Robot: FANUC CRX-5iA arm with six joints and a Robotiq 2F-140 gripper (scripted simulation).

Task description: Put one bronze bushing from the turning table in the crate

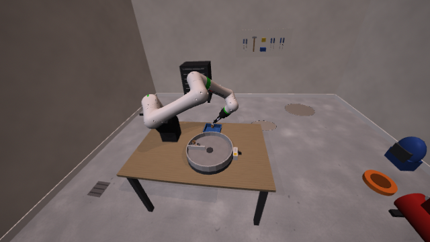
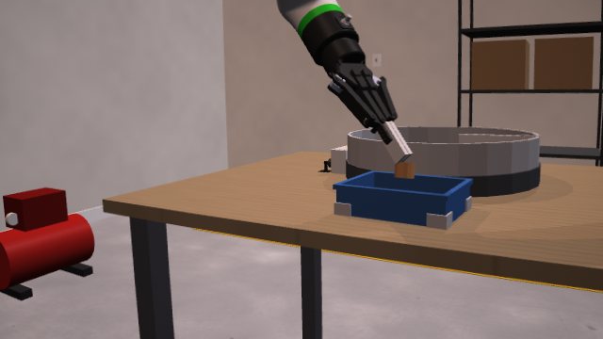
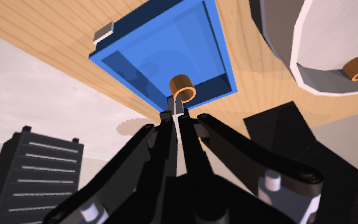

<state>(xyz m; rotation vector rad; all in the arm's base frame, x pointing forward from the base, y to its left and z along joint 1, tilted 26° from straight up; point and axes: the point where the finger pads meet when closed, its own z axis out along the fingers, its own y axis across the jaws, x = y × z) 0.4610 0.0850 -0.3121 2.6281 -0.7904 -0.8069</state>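
Observation:
My gripper point(image 1: 214, 122) point(image 2: 403, 157) point(image 3: 176, 106) is tilted, its fingers nearly together, shut on the thin wall of a bronze bushing point(image 1: 212, 126) point(image 2: 404, 170) point(image 3: 181, 86). The bushing hangs from the fingertips over the open blue crate point(image 1: 205, 130) point(image 2: 391, 206) point(image 3: 150, 45), about level with its rim in the exterior view. In the turning table point(image 1: 220, 158) point(image 2: 443, 157) point(image 3: 327, 40) several small parts lie by the straight bar at the left in the top view, including a bronze bushing point(image 1: 193, 142). A bushing point(image 3: 353, 70) also shows at the right edge of the wrist view.
The turning table's raised round wall point(image 1: 209, 168) stands close beside the crate. A small white box point(image 1: 235, 153) point(image 2: 338, 160) with a yellow button is at the turning table's side. The arm's black base point(image 1: 169, 131) stands on the left of the wooden table point(image 1: 161, 165).

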